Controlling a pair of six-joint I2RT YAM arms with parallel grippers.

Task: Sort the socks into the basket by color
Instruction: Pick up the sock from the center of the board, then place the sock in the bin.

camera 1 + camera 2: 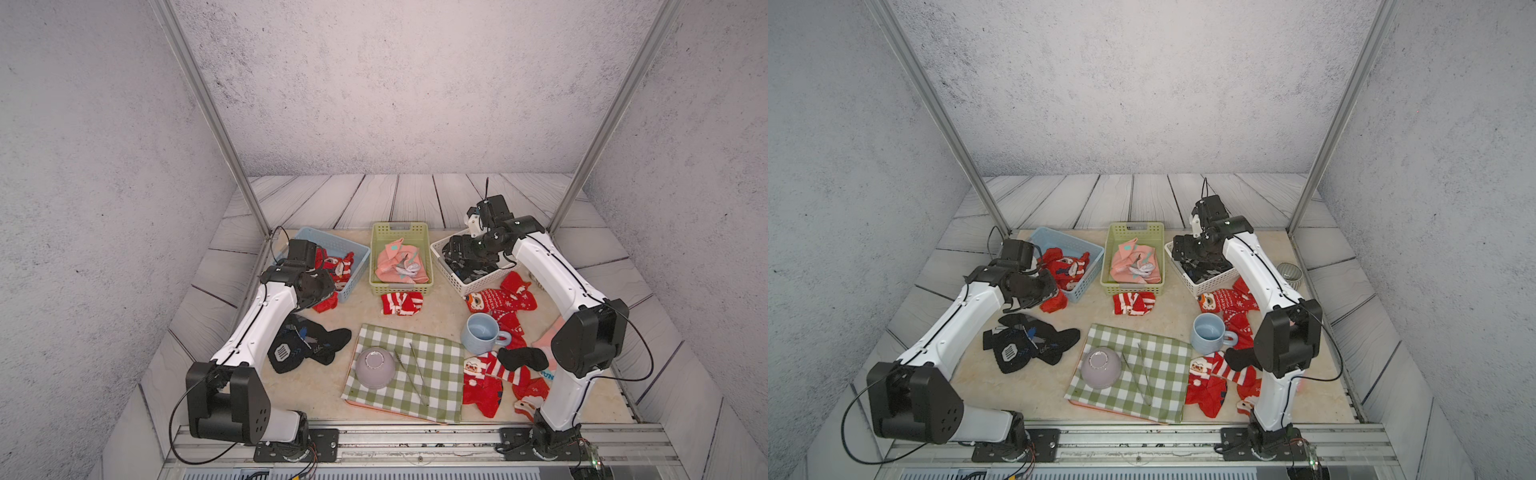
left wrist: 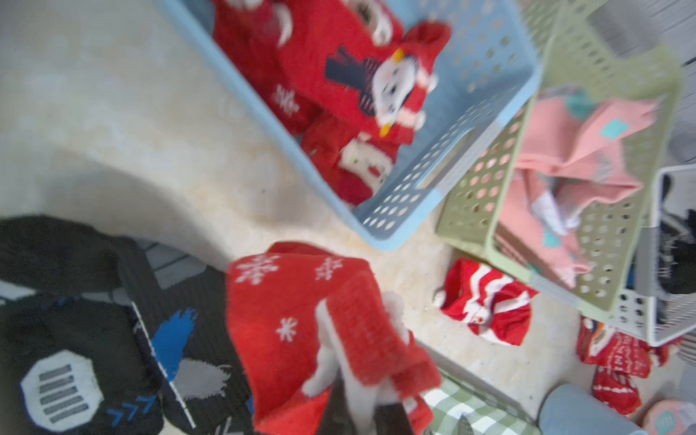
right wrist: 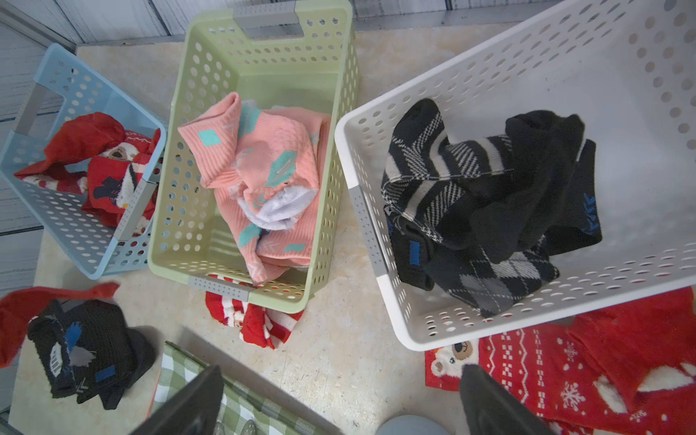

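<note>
My left gripper [image 2: 361, 405] is shut on a red snowflake sock [image 2: 286, 312], which it holds well above the table beside the blue basket [image 1: 360, 266]. That basket holds red socks [image 1: 336, 265]. Pink socks [image 1: 401, 264] fill the green basket [image 1: 401, 227], and black socks [image 3: 489, 196] lie in the white basket [image 1: 467, 286]. My right gripper [image 3: 339, 380] hangs open above the white basket with nothing between its fingers. Loose on the table are a red striped sock [image 1: 401, 302], black socks [image 1: 309, 345], and red socks [image 1: 503, 300] with a black one [image 1: 521, 358] at right.
A green-and-white checked cloth [image 1: 432, 365] at the front centre carries an upturned grey bowl [image 1: 375, 368] and thin metal sticks [image 1: 417, 376]. A blue mug [image 1: 482, 332] stands to its right. A small striped bowl [image 1: 1289, 275] sits behind my right arm.
</note>
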